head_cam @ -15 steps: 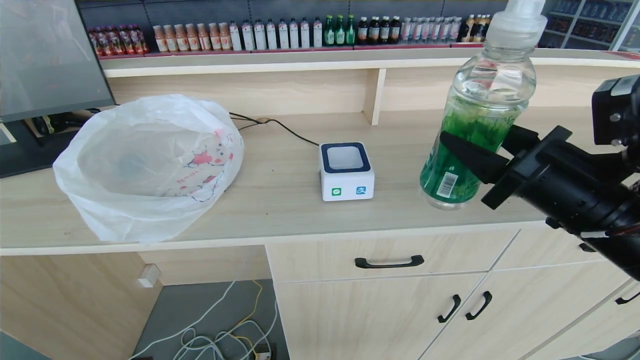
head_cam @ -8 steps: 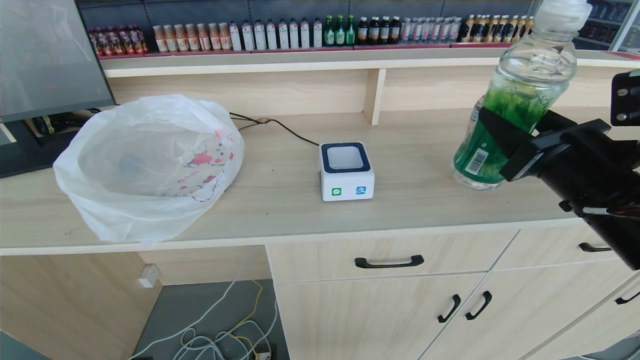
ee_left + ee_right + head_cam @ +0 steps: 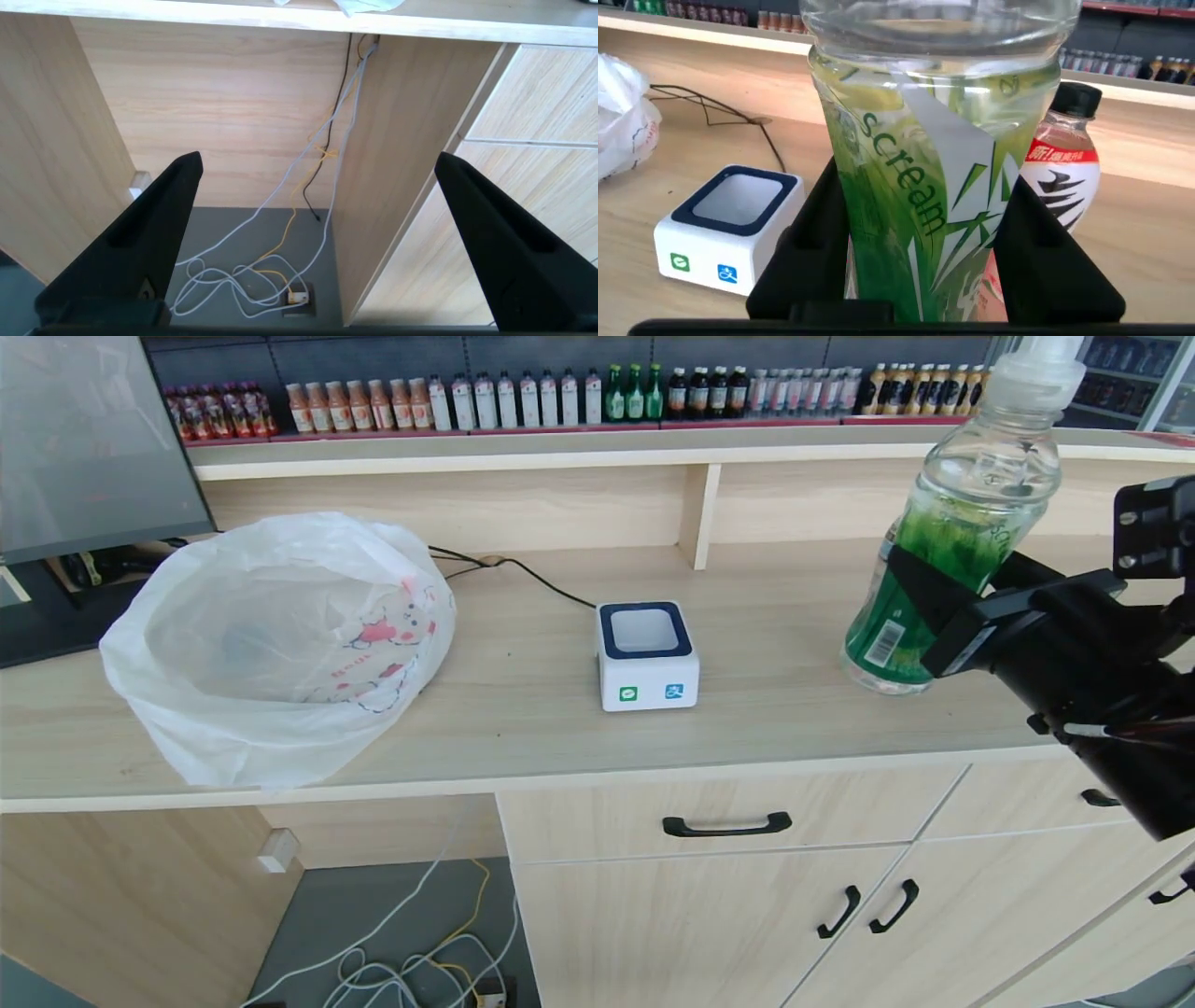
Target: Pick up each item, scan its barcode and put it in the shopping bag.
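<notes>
My right gripper (image 3: 943, 588) is shut on a clear bottle with a green label (image 3: 943, 551), held tilted above the right part of the counter; its barcode (image 3: 883, 642) faces left. The bottle (image 3: 924, 196) sits between the black fingers (image 3: 808, 252) in the right wrist view. A white scanner box (image 3: 647, 656) with a dark-rimmed window sits mid-counter, also seen as the scanner (image 3: 727, 229). The white plastic shopping bag (image 3: 280, 639) stands open at the left. My left gripper (image 3: 318, 243) is held open in front of the counter, higher than its top, over floor cables.
A second bottle with a black cap and red-white label (image 3: 1062, 177) stands behind the held one. A monitor (image 3: 89, 439) stands at the far left. A cable (image 3: 523, 574) runs from the scanner to the back. Drawers (image 3: 728, 821) lie under the wooden counter (image 3: 523, 709).
The right gripper carried the green bottle to the right, tilting it. Over the last half second it barely shifted.
</notes>
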